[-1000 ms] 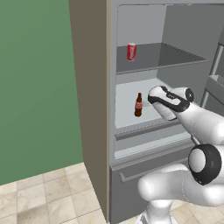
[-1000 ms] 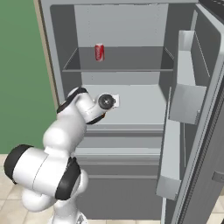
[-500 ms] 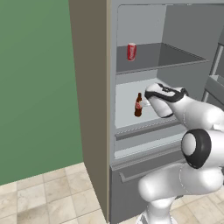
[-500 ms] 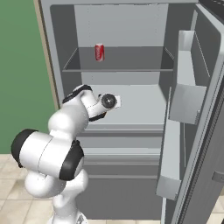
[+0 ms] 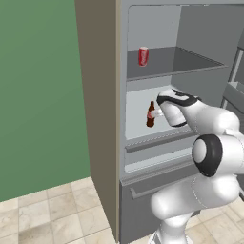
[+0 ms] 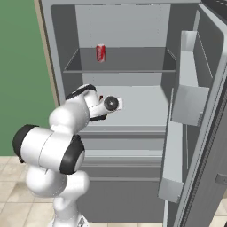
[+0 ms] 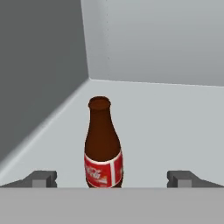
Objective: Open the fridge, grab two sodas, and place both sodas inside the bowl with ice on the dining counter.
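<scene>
The fridge (image 5: 100, 95) stands open, its pale grey inside (image 6: 133, 26) in view. A red soda can (image 5: 143, 55) (image 6: 101, 52) stands upright on the upper shelf. On the shelf below stands a dark brown cola bottle (image 5: 150, 114) (image 7: 103, 144) with a red label. My gripper (image 5: 156, 113) (image 7: 113, 178) reaches into that lower shelf and is open. In the hand view its fingertips (image 7: 43, 178) stand wide apart, either side of the bottle's base, not touching it. My hand (image 6: 111, 104) hides the bottle in the right base view. The bowl and the dining counter are out of view.
The open fridge door (image 6: 195, 111) with its door bins hangs at the right. The fridge's left inner wall (image 7: 39, 74) is close beside the bottle. A closed lower drawer (image 5: 143, 190) sits under the shelves. A green wall (image 5: 38, 95) and tiled floor lie to the left.
My hand has pushed further into the lower shelf, toward the bottle. The jaws have stayed wide open. Can and bottle have not moved.
</scene>
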Controlling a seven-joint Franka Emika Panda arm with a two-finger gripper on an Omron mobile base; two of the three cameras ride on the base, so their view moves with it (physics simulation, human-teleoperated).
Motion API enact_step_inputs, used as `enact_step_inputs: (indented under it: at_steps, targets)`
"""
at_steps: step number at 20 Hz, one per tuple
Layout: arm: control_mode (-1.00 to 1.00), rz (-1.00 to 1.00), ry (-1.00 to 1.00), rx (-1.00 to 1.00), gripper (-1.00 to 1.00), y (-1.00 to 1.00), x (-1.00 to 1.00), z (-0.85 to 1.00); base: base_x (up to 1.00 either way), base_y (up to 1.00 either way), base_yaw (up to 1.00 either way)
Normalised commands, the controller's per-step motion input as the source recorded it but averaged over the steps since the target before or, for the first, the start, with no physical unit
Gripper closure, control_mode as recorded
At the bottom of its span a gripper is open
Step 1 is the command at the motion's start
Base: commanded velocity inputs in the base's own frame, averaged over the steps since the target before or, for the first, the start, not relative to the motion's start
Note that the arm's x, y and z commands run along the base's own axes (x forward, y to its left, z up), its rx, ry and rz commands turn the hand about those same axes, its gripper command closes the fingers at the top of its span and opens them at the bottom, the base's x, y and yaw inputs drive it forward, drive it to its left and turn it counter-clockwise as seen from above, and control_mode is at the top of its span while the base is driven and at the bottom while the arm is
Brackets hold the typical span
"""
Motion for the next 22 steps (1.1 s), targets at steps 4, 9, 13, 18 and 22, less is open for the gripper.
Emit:
enact_step_inputs:
  at_steps: [4,9,13,18,22]
  targets:
    - [-1.00,0.01,0.00,0.00,-1.00,0.08,0.00,-0.02,0.00,0.00,0.00]
    - [-1.00,0.01,0.01,0.00,-1.00,0.09,0.05,0.00,0.00,0.00,0.00]
    - [-1.00,0.02,0.02,0.00,-1.00,0.00,0.09,0.00,0.00,0.00,0.00]
    - [-1.00,0.02,0.01,0.00,-1.00,0.01,0.11,0.00,0.00,0.00,0.00]
    - [-1.00,0.01,0.02,0.00,-1.00,0.07,0.10,-0.01,0.00,0.00,0.00]
